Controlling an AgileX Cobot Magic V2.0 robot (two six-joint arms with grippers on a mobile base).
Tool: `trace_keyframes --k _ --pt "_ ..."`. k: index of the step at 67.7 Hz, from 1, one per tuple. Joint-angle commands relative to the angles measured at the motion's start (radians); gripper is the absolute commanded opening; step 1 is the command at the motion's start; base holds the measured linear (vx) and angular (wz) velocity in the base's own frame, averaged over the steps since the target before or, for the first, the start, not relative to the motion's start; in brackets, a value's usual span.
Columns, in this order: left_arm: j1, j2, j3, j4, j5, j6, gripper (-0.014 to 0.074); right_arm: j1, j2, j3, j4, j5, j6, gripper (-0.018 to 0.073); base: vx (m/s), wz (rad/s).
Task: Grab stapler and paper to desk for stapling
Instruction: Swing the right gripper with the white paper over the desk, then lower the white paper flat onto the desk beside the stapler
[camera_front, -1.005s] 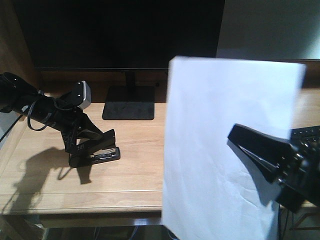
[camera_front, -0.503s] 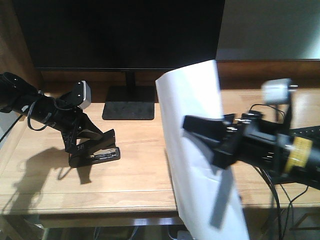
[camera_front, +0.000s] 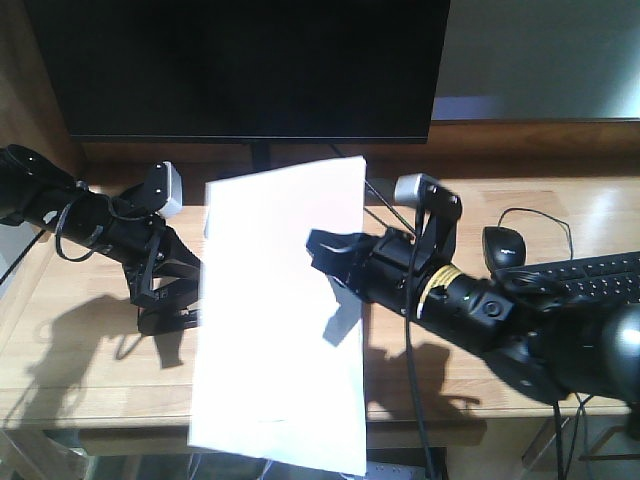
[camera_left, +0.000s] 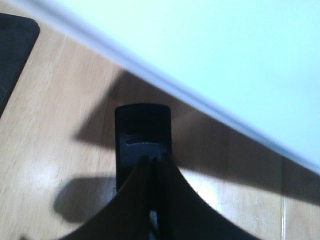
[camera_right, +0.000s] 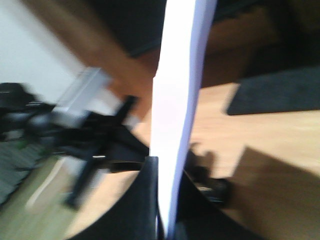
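One plain white rectangular sheet of paper (camera_front: 280, 320) and one small black desktop stapler (camera_left: 143, 125) are seen on or over the light wooden plank desk (camera_front: 90, 370). The paper, blank and smooth, is held upright over the desk's middle (its lower edge hangs past the front), pinched at one side by the right gripper (camera_front: 322, 250). The stapler is kept low at the desk's left, clasped between the nearly meeting fingers of the left gripper (camera_left: 151, 162).
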Motion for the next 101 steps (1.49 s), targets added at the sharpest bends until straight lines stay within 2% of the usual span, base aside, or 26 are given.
trace_keyframes --k 1,12,24,36,43,53,62,79,90,101 --pt "-0.004 -0.056 -0.03 -0.049 0.023 -0.011 -0.0007 -0.002 0.031 -0.02 0.118 -0.045 -0.135 -0.0005 0.0 0.0" --pt "-0.004 -0.056 -0.03 -0.049 0.023 -0.011 -0.0007 -0.002 0.132 -0.02 0.239 -0.045 -0.253 -0.0005 0.0 0.0" --pt "-0.004 -0.056 -0.03 -0.049 0.023 -0.011 -0.0007 -0.002 0.159 -0.02 0.247 -0.059 -0.336 -0.0005 0.0 0.0" --pt "-0.004 -0.056 -0.03 -0.049 0.023 -0.011 -0.0007 -0.002 0.159 -0.02 0.143 -0.161 -0.32 -0.0005 0.0 0.0" --pt "-0.004 -0.056 -0.03 -0.049 0.023 -0.011 -0.0007 -0.002 0.159 -0.021 0.122 -0.222 -0.279 -0.0005 0.0 0.0" --pt "-0.004 -0.056 -0.03 -0.049 0.024 -0.011 -0.0007 0.007 0.173 -0.053 0.105 -0.213 -0.268 -0.0005 0.0 0.0" --pt "-0.004 -0.056 -0.03 -0.049 0.024 -0.011 -0.0007 0.029 0.213 -0.119 0.102 -0.149 -0.262 -0.0005 0.0 0.0" --pt "-0.004 -0.056 -0.03 -0.049 0.024 -0.011 -0.0007 0.037 0.264 -0.163 0.213 -0.103 -0.262 -0.0005 0.0 0.0" --pt "-0.004 -0.056 -0.03 -0.049 0.024 -0.011 -0.0007 0.036 0.267 -0.163 0.238 -0.089 -0.325 -0.0005 0.0 0.0" --pt "-0.004 -0.056 -0.03 -0.049 0.024 -0.011 -0.0007 0.036 0.267 -0.163 0.321 -0.045 -0.369 -0.0005 0.0 0.0"
